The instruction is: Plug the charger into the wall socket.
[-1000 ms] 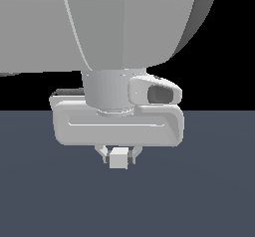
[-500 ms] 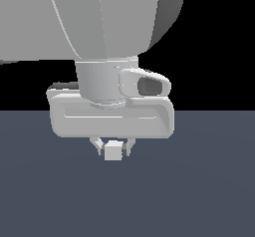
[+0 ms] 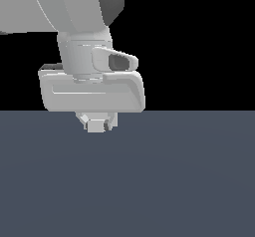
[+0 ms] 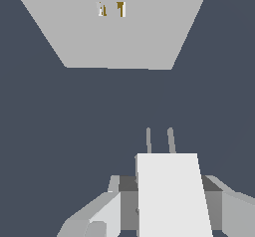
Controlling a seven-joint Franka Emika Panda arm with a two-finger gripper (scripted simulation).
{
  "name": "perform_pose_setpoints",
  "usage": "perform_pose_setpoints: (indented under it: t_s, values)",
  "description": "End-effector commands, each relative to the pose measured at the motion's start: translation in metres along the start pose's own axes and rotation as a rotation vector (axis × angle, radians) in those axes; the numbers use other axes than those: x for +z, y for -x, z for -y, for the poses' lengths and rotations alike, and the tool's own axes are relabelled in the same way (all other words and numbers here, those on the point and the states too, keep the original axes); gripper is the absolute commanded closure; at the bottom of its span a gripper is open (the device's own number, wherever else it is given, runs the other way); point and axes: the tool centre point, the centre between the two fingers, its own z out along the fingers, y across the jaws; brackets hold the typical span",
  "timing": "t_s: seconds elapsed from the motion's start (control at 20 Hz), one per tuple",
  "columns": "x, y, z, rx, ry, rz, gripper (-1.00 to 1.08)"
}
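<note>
Gripper [image 3: 96, 123] clamped on charger [image 4: 172, 193], prongs aimed at socket [image 4: 119, 32], well apart from it, no writing legible

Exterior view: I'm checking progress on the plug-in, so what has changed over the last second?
The gripper, shut on the charger, has drifted toward the exterior view's left and slightly up. The grip looks unchanged. The wall socket appears clearly only in the wrist view, prongs not yet in it.

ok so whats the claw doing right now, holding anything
Claw: shut on the charger, whose two prongs point toward the wall socket; not yet plugged in.
</note>
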Motion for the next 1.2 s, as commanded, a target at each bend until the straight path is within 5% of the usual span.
perform_pose_setpoints:
  t_s: [0.0,1.15]
  values:
    - [-0.007,-0.012,0.010,0.010,0.004,0.000,1.08]
    - [-0.017,-0.048,0.031,0.029,0.016,0.000,1.08]
